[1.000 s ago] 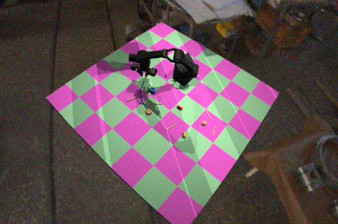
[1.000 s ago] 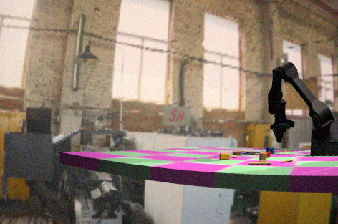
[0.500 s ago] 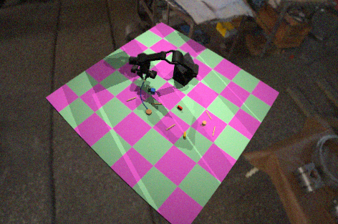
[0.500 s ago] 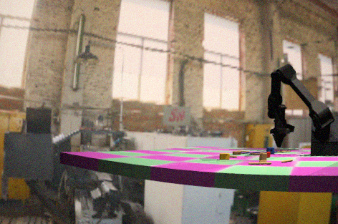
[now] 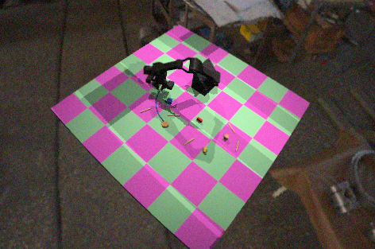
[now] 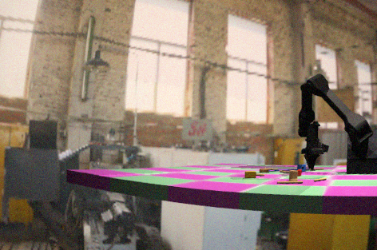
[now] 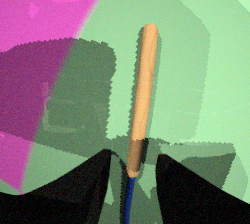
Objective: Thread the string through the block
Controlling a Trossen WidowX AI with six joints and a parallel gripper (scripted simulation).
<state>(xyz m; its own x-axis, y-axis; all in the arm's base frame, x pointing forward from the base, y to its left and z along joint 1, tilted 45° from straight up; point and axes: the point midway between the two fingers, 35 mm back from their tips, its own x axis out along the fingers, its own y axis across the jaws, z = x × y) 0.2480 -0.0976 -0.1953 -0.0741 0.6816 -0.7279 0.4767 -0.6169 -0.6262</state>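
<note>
The tan stick (image 7: 145, 85) lies on a green square, its near end joined to the blue string (image 7: 128, 200) (image 5: 156, 105). The string curves to the round wooden button (image 5: 164, 124) (image 6: 264, 170). My gripper (image 7: 134, 160) (image 5: 160, 87) (image 6: 311, 168) points down, low over the table, partly open. Its fingertips are on either side of the stick's string end in the wrist view, with gaps at both sides. A small blue block (image 5: 169, 100) (image 6: 302, 167) is near the gripper. No hole can be made out in any block, so I cannot tell which has it.
Loose sticks (image 5: 145, 110) (image 5: 173, 115) (image 5: 189, 142) lie around the button, others farther right. A red block (image 5: 199, 119), a yellow block (image 5: 205, 150) (image 6: 250, 174) and a tan round piece (image 5: 226, 137) (image 6: 293, 176) are on the checkered table (image 5: 155, 183).
</note>
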